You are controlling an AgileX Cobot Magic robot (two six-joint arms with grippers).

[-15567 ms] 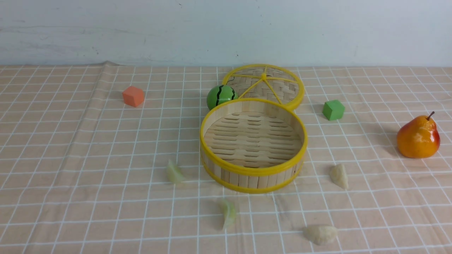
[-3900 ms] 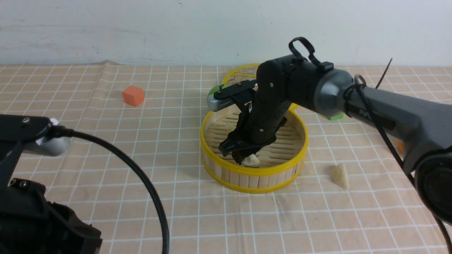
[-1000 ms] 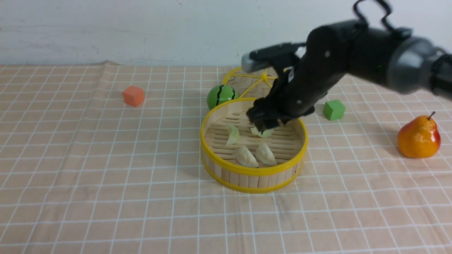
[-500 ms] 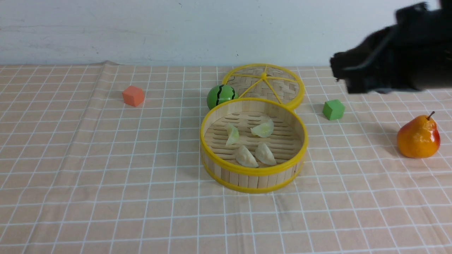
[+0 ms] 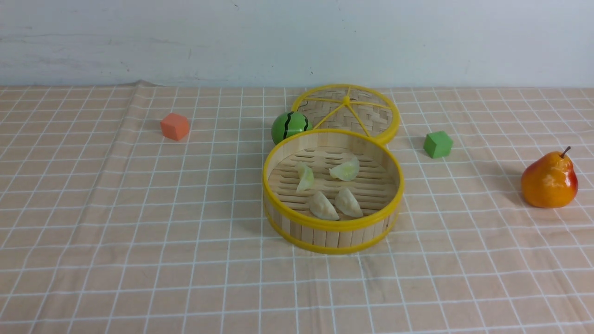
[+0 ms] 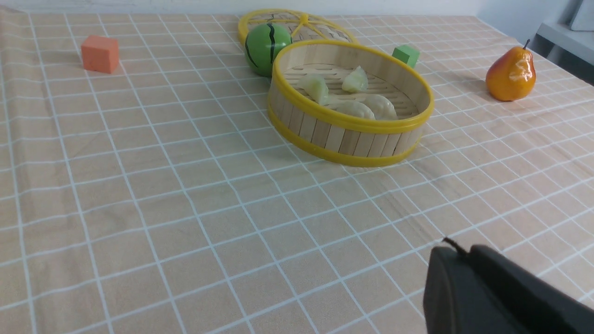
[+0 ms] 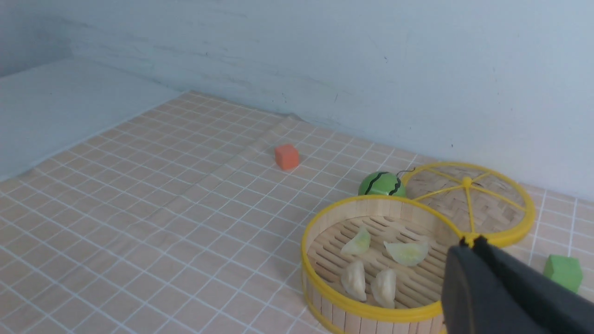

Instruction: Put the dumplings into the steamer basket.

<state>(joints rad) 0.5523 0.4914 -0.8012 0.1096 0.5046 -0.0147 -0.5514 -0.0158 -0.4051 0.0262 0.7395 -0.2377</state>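
Observation:
The steamer basket (image 5: 333,226) stands mid-table. Inside it lie two pale green dumplings (image 5: 305,176) (image 5: 346,170) at the back and two cream dumplings (image 5: 323,206) (image 5: 348,203) at the front. Neither arm shows in the front view. In the left wrist view my left gripper (image 6: 457,250) is shut and empty, well back from the basket (image 6: 348,134). In the right wrist view my right gripper (image 7: 471,243) is shut and empty, raised and off to the side of the basket (image 7: 366,306). The dumplings (image 7: 408,252) show inside it.
The flat woven lid (image 5: 352,111) lies behind the basket, with a green striped ball (image 5: 290,126) beside it. An orange cube (image 5: 175,126) sits at the far left, a green cube (image 5: 438,144) to the right, and a pear (image 5: 550,180) at the far right.
My right arm has risen from over the basket, swung right and left the front view. All the dumplings stay in the basket, unmoved.

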